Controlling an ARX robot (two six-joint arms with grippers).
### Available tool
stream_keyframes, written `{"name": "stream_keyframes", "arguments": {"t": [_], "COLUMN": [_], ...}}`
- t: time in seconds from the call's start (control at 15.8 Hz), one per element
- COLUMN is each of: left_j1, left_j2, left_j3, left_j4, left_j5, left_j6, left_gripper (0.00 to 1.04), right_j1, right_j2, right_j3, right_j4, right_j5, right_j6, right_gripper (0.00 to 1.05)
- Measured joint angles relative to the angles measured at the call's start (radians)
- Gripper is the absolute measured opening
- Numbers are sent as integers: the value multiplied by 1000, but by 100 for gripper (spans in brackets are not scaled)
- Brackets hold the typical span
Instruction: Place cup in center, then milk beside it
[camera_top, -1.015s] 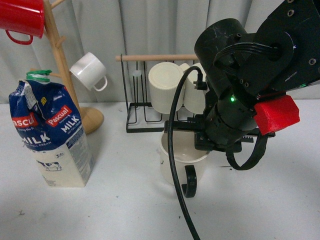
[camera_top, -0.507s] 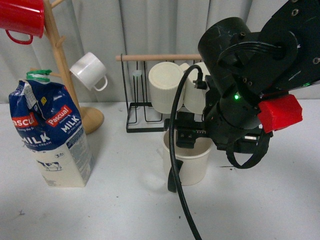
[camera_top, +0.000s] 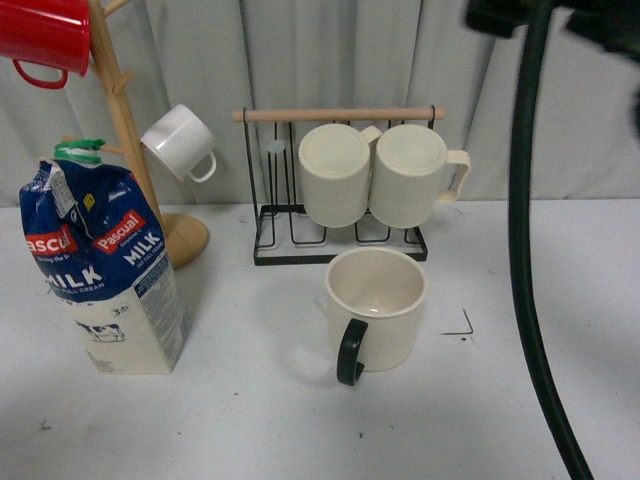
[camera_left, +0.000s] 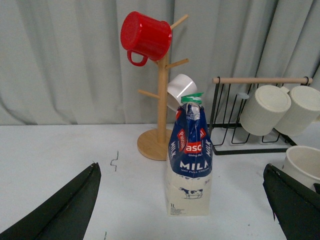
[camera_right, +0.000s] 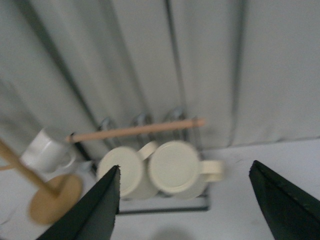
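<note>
We list, around: wire rack (camera_top: 280, 115) holding two ribbed mugs (camera_top: 335, 172); wooden mug tree (camera_top: 185, 240) bearing red mug (camera_top: 40, 35) and white mug (camera_top: 178, 142); black cable (camera_top: 528, 250) hanging at right. White surface (camera_top: 250, 410), grey curtain (camera_top: 300, 50) behind. The cup (camera_top: 375, 305) upright, empty (handle towards us), just before the rack, beside a corner mark (camera_top: 462, 330); the milk (camera_top: 105, 270) well left. Then left tool (camera_left: 181, 170), right tool (camera_right: 185, 169): both spread wide.

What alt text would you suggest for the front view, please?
A cream cup with a black handle stands upright on a white table, a milk carton apart to its left. Behind are a wire rack holding two ribbed mugs and a wooden mug tree; a black cable hangs at right.
</note>
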Motion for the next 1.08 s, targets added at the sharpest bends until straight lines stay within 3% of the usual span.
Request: {"name": "stream_keyframes", "arguments": {"t": [0.06, 0.19, 0.25, 0.38, 0.7, 0.95, 1.08], "left_j1": [0, 0, 0, 0, 0, 0, 0], "left_j2": [0, 0, 0, 0, 0, 0, 0], "left_j3": [0, 0, 0, 0, 0, 0, 0], "left_j4": [0, 0, 0, 0, 0, 0, 0], "left_j5": [0, 0, 0, -1, 0, 0, 0], "left_j6": [0, 0, 0, 0, 0, 0, 0], "left_gripper": [98, 98, 98, 98, 98, 98, 98], "right_j1": [-1, 83, 157, 69, -141, -233, -351], "right_j2": [-138, -517, -682, -918, -1128, -1225, -1263], "right_j3": [-152, -422, -512, -602, -749, -805, -816], "right_j4": [108, -2, -132, -174, -224, -275, -294], "right_j5": [104, 275, 309, 249, 37, -61, -154], "right_j6": [-93, -189, -208, -223, -225, -225, -228], "right_gripper": [68, 41, 28, 3, 2, 2, 2]}}
